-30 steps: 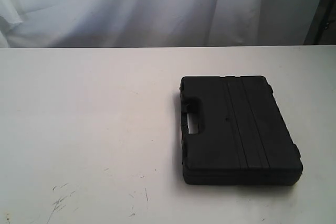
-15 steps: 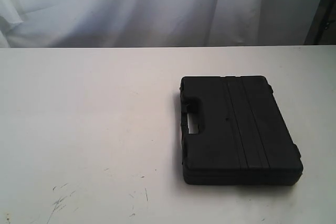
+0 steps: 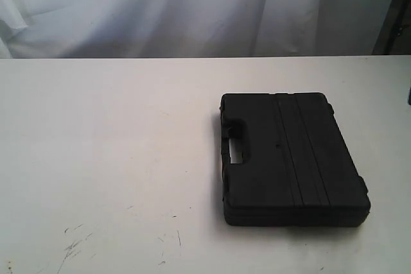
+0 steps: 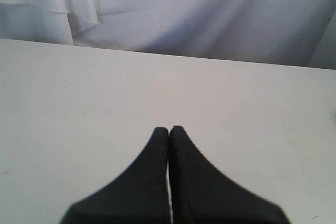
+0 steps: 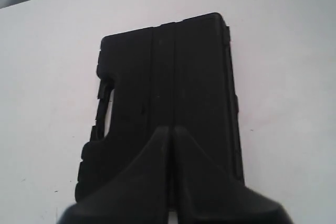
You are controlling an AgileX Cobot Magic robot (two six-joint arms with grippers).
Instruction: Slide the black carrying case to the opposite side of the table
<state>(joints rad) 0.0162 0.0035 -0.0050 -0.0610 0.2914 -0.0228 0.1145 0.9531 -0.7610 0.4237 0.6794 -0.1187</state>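
Where the white worktop [image 3: 115,145] fills the exterior view, the case [image 3: 292,158] lies flat on it, right of centre and toward the lower part of the frame, its cut-out handle [image 3: 236,149] facing left; faint scratches [image 3: 74,245] mark the lower left; the left claw [image 4: 169,129] is pressed closed over bare worktop, gripping nothing; the right claw [image 5: 171,129] is closed too and empty, the case lying beyond its tips; whether they touch I cannot tell; a white curtain [image 3: 192,4] hangs behind.
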